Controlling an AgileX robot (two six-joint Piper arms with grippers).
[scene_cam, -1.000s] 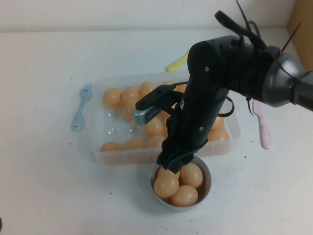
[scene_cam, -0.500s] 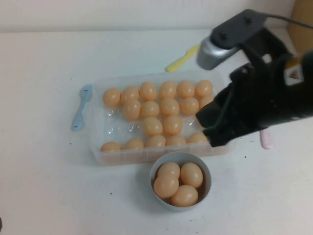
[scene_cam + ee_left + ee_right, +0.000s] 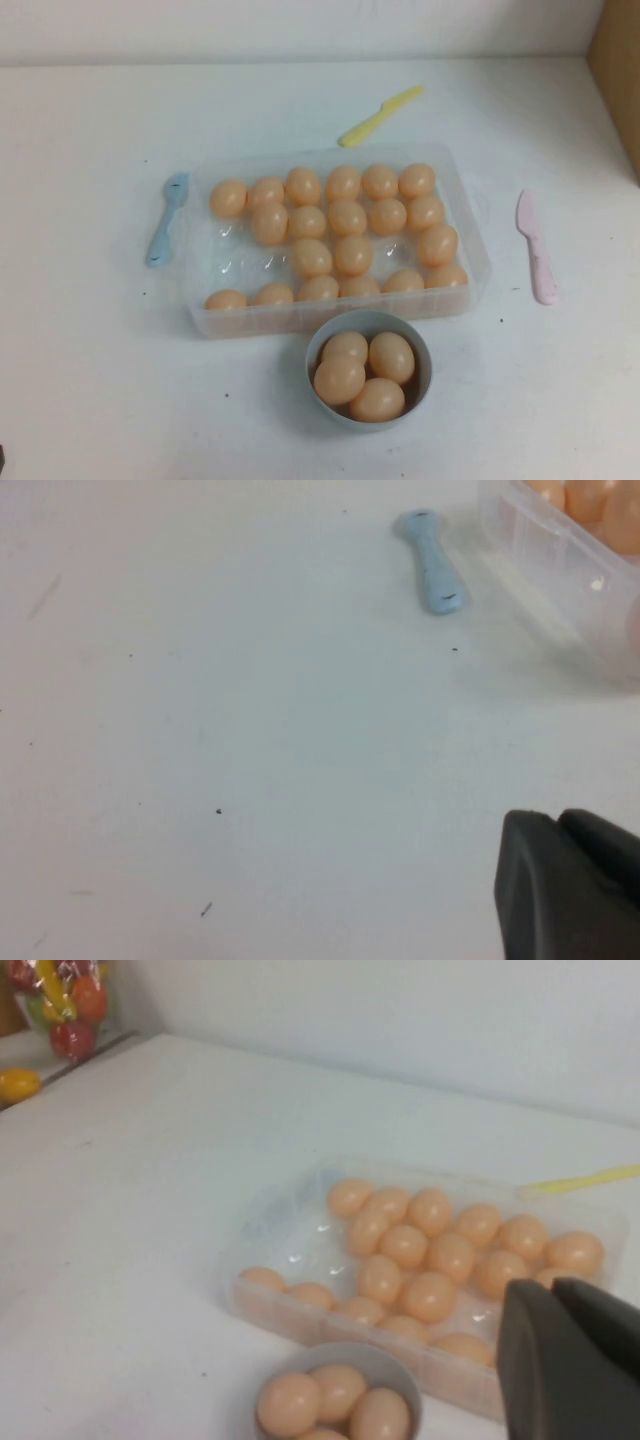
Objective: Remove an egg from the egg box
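Observation:
The clear plastic egg box (image 3: 235,256) lies mid-table and holds several peach-tan eggs (image 3: 311,257), with bare dimples at its left side. Neither arm shows in the high view. My left gripper (image 3: 555,817) hangs over bare table left of the box (image 3: 560,550), its fingers together and empty. My right gripper (image 3: 550,1283) is raised on the near right side, above and back from the box (image 3: 290,1235), with its fingers together and nothing between them.
A small grey-blue bowl (image 3: 421,352) with several eggs (image 3: 391,357) stands just in front of the box, and also shows in the right wrist view (image 3: 385,1357). A blue spatula (image 3: 167,218) lies left, a yellow one (image 3: 380,115) behind, a pink one (image 3: 536,246) right.
My right arm has lifted away from the bowl, swung right and left the high view. The eggs in the bowl now show uncovered.

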